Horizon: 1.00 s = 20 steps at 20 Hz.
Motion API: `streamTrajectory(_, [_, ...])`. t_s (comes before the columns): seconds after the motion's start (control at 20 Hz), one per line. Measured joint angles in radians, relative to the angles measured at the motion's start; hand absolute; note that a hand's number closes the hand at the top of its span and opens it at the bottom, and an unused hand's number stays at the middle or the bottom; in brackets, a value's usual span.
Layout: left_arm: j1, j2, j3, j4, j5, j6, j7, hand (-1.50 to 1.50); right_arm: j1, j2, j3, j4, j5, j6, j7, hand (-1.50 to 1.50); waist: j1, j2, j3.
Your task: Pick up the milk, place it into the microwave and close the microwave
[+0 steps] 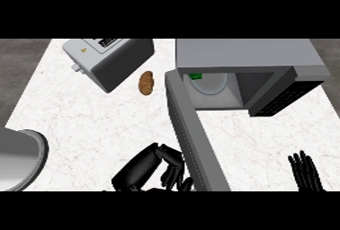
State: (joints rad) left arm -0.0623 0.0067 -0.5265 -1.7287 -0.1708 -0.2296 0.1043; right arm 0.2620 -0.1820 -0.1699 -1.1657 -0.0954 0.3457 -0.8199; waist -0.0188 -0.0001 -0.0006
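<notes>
— Inside the open grey box-shaped microwave point(246, 54), at the back left of the cavity: small green milk carton, on the round white turntable plate point(214, 85). Looks placed already.

— So down to the last step, probably: closing. And the hands?

— Black left hand point(149, 168) low down, just beside the outer face of the long grey microwave door point(196, 134), near its free end. Fingers loosely bent, pinching nothing. Hard to say whether touching the panel or just short of it. Black right hand point(305, 173) at the lower right edge, fingers straight, close together, pointing up, resting.

— Next move, then?

— Calls for pressing on that free end and swinging it rightward around the hinge by the cavity, until flush with the front. Better as a curved sweep than a straight shove.

— Anything in the way?

— Nothing lying on the white marbled counter point(86, 126) across the likely arc. Worth watching: the right hand, near the arc's outer edge. Outside the door, left of it: brown oval potato point(146, 83), silver slot toaster point(109, 58), and a grey round pot point(20, 157) at the left edge
</notes>
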Motion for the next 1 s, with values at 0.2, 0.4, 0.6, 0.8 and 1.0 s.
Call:
streamTrajectory(0.2, [-0.104,-0.005,-0.108,0.123,-0.021,0.112,-0.017,1.5,0.049,-0.025,0.005,-0.076,-0.038,0.025,0.011,-1.5,-0.005,0.0,0.0])
streamTrajectory(0.4, [-0.212,-0.007,-0.231,0.231,0.03,0.27,-0.013,1.5,0.076,-0.036,0.033,-0.162,-0.074,0.05,0.036,-1.5,-0.022,0.001,-0.001])
streamTrajectory(0.6, [-0.33,-0.004,-0.303,0.329,0.134,0.382,0.019,1.5,0.094,-0.048,0.062,-0.255,-0.112,0.073,0.062,-1.5,-0.046,0.004,-0.002])
streamTrajectory(0.8, [-0.414,0.0,-0.368,0.421,0.234,0.493,0.021,1.5,0.115,-0.072,0.083,-0.35,-0.159,0.097,0.096,-1.5,-0.077,0.008,-0.003])
streamTrajectory(1.0, [-0.477,-0.002,-0.401,0.495,0.328,0.589,-0.029,-1.5,0.116,-0.09,0.101,-0.427,-0.201,0.111,0.138,-1.5,-0.111,0.016,-0.003])
